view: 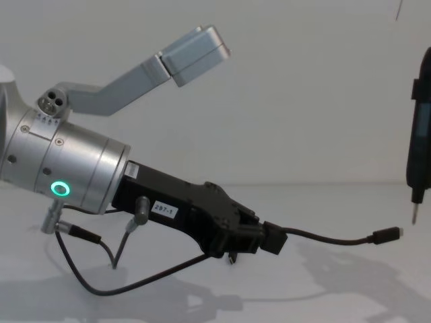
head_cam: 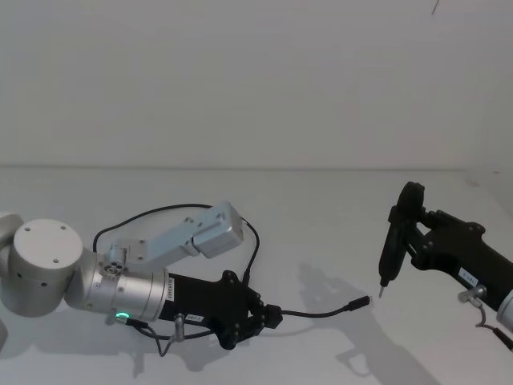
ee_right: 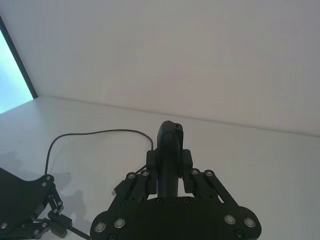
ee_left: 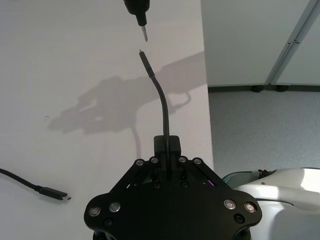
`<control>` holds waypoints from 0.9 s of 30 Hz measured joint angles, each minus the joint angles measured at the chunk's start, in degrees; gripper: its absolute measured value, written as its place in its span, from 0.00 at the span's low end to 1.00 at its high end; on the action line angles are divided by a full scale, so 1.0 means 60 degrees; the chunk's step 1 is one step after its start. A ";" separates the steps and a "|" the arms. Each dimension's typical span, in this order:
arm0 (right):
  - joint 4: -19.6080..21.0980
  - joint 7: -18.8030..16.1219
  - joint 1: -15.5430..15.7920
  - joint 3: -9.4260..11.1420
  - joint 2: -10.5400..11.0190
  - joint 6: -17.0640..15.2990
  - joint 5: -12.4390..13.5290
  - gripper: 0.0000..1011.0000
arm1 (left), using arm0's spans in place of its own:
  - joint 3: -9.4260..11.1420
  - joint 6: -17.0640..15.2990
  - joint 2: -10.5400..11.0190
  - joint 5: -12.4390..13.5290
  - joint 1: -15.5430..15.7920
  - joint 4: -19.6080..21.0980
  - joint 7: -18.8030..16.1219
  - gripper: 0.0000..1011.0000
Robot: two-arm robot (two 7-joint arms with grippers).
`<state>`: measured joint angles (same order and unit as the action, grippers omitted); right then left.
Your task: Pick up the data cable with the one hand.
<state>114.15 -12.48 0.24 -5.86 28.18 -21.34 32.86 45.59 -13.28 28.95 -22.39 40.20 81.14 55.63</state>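
Left gripper [view: 269,239]: number label [view: 165,209] reads "297-1"; jaws pinch the data cable [view: 330,237], which runs out toward 3 o'clock. Right gripper [head_cam: 417,237]: jaws clamp a dark tool [head_cam: 390,249]; its white tag [head_cam: 468,277] is unreadable.

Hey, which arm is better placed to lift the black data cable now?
Left. The left end effector is closed on the data cable; the right end effector holds a slim tool.

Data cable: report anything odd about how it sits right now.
Nothing damaged. The left gripper is shut on the data cable near one end, so its plug juts out in the air, aimed at the tip of the slim dark tool in the right gripper.
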 joint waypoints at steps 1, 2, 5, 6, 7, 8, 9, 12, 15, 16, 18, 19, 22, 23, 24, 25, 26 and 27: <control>0.0000 -0.0012 0.0006 -0.0010 0.0020 0.0003 0.0011 0.28 | 0.0000 0.0001 0.0000 0.0000 0.0000 0.0000 0.0001 0.04; 0.0000 -0.0017 0.0008 -0.0014 0.0029 0.0006 0.0016 0.28 | 0.0000 0.0002 0.0002 0.0000 0.0001 0.0000 0.0002 0.04; -0.0018 -0.0026 0.0012 -0.0048 0.0062 0.0041 0.0022 0.28 | -0.0001 0.0005 0.0005 0.0000 0.0003 0.0001 0.0006 0.04; -0.0026 -0.0028 0.0012 -0.0056 0.0068 0.0052 0.0023 0.28 | 0.0000 0.0005 0.0005 0.0000 0.0004 0.0000 0.0007 0.04; -0.0044 -0.0028 0.0012 -0.0069 0.0078 0.0067 0.0022 0.28 | 0.0000 0.0006 0.0006 0.0000 0.0004 0.0000 0.0008 0.04; -0.0070 -0.0028 0.0011 -0.0093 0.0090 0.0107 0.0017 0.28 | -0.0001 0.0006 0.0006 0.0000 0.0004 0.0001 0.0009 0.04; -0.0087 -0.0028 0.0009 -0.0100 0.0093 0.0125 0.0014 0.28 | 0.0000 0.0008 0.0006 0.0000 0.0004 0.0001 0.0010 0.04; -0.0167 -0.0024 -0.0006 -0.0144 0.0116 0.0199 -0.0011 0.28 | -0.0001 0.0010 0.0007 0.0000 0.0004 0.0000 0.0011 0.04; -0.0252 -0.0014 -0.0038 -0.0190 0.0135 0.0265 -0.0051 0.28 | -0.0001 0.0013 0.0007 0.0000 0.0004 0.0001 0.0011 0.04; -0.0271 -0.0010 -0.0047 -0.0202 0.0139 0.0276 -0.0059 0.28 | -0.0001 0.0013 0.0007 0.0000 0.0004 0.0000 0.0011 0.04; -0.0328 0.0012 -0.0077 -0.0234 0.0148 0.0312 -0.0084 0.28 | -0.0001 0.0013 0.0007 0.0000 0.0004 0.0000 0.0011 0.04; -0.0345 0.0015 -0.0086 -0.0245 0.0150 0.0318 -0.0088 0.28 | 0.0000 0.0013 0.0007 0.0001 0.0004 0.0000 0.0011 0.04; -0.0416 0.0032 -0.0129 -0.0304 0.0166 0.0359 -0.0113 0.28 | -0.0001 0.0014 0.0007 0.0001 0.0004 0.0000 0.0011 0.04; -0.0431 0.0037 -0.0141 -0.0318 0.0168 0.0372 -0.0119 0.28 | -0.0001 0.0013 0.0007 0.0001 0.0004 0.0000 0.0011 0.04; -0.0458 0.0045 -0.0163 -0.0343 0.0173 0.0384 -0.0127 0.28 | -0.0001 0.0013 0.0006 0.0001 0.0004 0.0000 0.0011 0.04; -0.0474 0.0048 -0.0177 -0.0359 0.0176 0.0389 -0.0129 0.28 | 0.0000 0.0013 0.0007 0.0002 0.0004 0.0000 0.0011 0.04; -0.0486 0.0051 -0.0186 -0.0372 0.0178 0.0393 -0.0130 0.28 | -0.0001 0.0014 0.0007 0.0001 0.0004 0.0001 0.0011 0.04; -0.0504 0.0058 -0.0208 -0.0391 0.0183 0.0397 -0.0130 0.28 | 0.0000 0.0014 0.0007 0.0001 0.0003 0.0000 0.0011 0.04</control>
<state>111.13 -12.13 -1.01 -8.21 29.28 -18.96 32.08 45.58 -13.20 28.99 -22.38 40.22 81.14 55.70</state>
